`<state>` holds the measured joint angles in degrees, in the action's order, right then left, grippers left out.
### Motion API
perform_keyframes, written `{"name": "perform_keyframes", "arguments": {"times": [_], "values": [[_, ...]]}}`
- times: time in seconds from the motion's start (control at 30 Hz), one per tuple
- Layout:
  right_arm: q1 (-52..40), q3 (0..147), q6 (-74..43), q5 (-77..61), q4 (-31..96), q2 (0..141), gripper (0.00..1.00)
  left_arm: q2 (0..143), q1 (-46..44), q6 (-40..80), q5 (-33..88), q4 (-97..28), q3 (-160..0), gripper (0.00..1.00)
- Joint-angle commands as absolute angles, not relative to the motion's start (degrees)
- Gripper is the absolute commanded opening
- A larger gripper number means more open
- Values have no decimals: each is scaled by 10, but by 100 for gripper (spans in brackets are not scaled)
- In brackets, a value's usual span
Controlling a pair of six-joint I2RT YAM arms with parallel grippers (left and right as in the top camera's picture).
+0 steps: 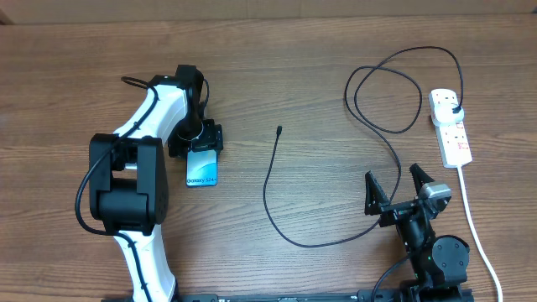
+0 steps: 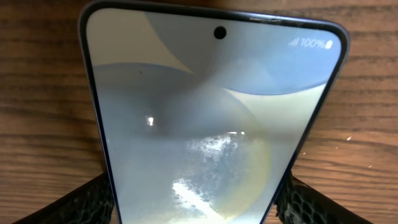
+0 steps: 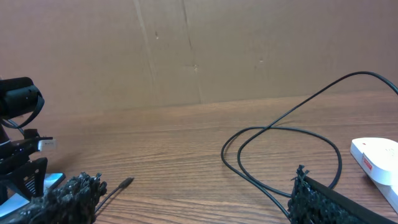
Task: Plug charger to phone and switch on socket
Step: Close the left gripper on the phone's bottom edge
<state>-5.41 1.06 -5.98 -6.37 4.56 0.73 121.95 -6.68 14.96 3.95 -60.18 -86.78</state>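
Left arm housing (image 1: pixel 126 184), black and bulky, sits closest under the overhead lens, with white links reaching out to the left gripper (image 1: pixel 203 143), which is lowered over the far end of the phone (image 1: pixel 202 170). Phone lies flat on the wooden table (image 1: pixel 319 50), left of centre, screen lit. Wrist view: mesh fingers (image 2: pixel 87 202) press against both long edges, grasping the phone across its width. Well to its right, the connector tip (image 1: pixel 278 130) of the charger (image 1: pixel 266 186) lies loose on the wood. Cable bows toward the front edge, swings right, then loops at the far right. Right gripper (image 1: pixel 391 174) is raised near the front edge, fingers spread wide and holding nothing. Far right: socket (image 1: pixel 453 134) with black plug (image 1: pixel 454 110) seated in it and white cord (image 1: pixel 474 218) trailing frontward.
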Motion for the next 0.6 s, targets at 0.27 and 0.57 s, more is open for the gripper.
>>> {"name": "perform_keyframes", "arguments": {"times": [0.27, 0.57], "values": [[-58, 5, -59, -56, 43, 2, 100, 1244, -72, 203, 75, -618, -865, 98], [-58, 5, -59, -56, 43, 2, 100, 1244, -73, 196, 40, -612, -859, 94]]}}
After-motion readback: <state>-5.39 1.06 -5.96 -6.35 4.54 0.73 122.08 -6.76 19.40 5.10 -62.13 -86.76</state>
